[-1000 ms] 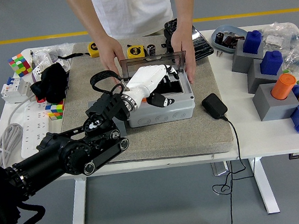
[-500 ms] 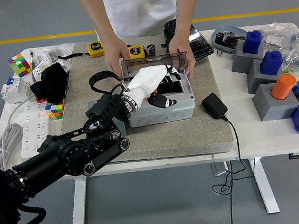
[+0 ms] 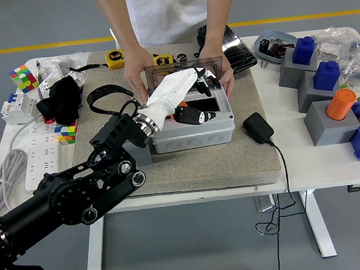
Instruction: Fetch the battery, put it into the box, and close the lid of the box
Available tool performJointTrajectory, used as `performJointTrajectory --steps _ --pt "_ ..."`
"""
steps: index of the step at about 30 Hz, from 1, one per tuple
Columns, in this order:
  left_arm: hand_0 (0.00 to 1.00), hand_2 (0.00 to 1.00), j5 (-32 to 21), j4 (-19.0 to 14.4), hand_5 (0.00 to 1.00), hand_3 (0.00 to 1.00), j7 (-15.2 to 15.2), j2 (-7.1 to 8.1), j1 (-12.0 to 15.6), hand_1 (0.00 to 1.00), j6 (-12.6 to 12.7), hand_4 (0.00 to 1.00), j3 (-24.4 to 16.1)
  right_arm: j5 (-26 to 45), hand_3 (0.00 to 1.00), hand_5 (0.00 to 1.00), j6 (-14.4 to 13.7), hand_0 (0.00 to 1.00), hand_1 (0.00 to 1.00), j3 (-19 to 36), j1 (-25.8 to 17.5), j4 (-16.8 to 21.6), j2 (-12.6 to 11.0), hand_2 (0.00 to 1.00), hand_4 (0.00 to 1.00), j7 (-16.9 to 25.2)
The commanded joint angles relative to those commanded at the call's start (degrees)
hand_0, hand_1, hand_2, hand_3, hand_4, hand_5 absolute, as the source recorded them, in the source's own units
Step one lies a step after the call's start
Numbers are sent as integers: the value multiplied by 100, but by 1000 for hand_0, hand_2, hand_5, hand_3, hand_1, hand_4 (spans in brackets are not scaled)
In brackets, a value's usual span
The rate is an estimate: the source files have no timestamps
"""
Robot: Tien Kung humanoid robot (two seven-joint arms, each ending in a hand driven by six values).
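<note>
Bright even light, soft shadows, perhaps slight blur

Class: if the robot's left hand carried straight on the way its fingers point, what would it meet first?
Probably the raised smoky lid of the grey box; the left hand points up-right toward it, though depth is unclear.

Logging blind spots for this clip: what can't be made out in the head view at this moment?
- Battery: not identifiable; the robot hand covers the inside of the box.
- Robot hand fingers: overlapped against the dark interior, so any grasp is unclear.
- Lid: its hinge edge is hidden by the person's hands.
- Right arm: outside the picture.
- Person: cut off by the top edge.
</note>
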Motion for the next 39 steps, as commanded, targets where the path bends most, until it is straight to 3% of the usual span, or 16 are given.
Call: performJointTrajectory --steps 2,3,11,14,15,17,20,21,39 --pt "578 508 6 -122 2 613 1 128 180 531 -28 918 -97 -5 690 694 -1 677 720 22 -5 -1 -1 714 998 3" --pt "616 580 37 -222 47 615 2 214 325 655 -51 930 -209 -6 689 694 0 677 719 31 -11 -2 -1 715 998 1" --pt "647 597 158 -811 64 616 72 457 1177 674 -55 930 -1151 -19 689 693 6 677 719 75 -25 0 11 715 998 4" --pt "647 597 135 -814 64 616 63 559 1322 674 -37 930 -1206 -30 689 693 4 677 719 96 -19 5 9 715 998 8" --pt "655 673 143 -803 84 654 68 585 1361 709 -36 930 -1205 -31 689 694 5 677 719 97 -16 6 7 715 998 8" --pt "655 673 158 -792 84 654 79 640 1471 709 -16 930 -1210 -36 689 694 2 677 719 107 -14 9 2 715 998 10" --pt "655 673 197 -783 84 654 110 654 1549 709 -21 930 -1222 -30 689 694 3 677 719 99 -20 7 -2 715 998 8" --pt "674 764 212 -777 83 655 118 651 1564 747 -18 932 -1221 -27 689 694 5 677 719 94 -24 7 -3 715 998 6" --pt "675 765 260 -732 84 663 331 490 1366 753 -121 931 -889 -17 688 694 5 676 719 87 -27 12 -13 715 998 6"
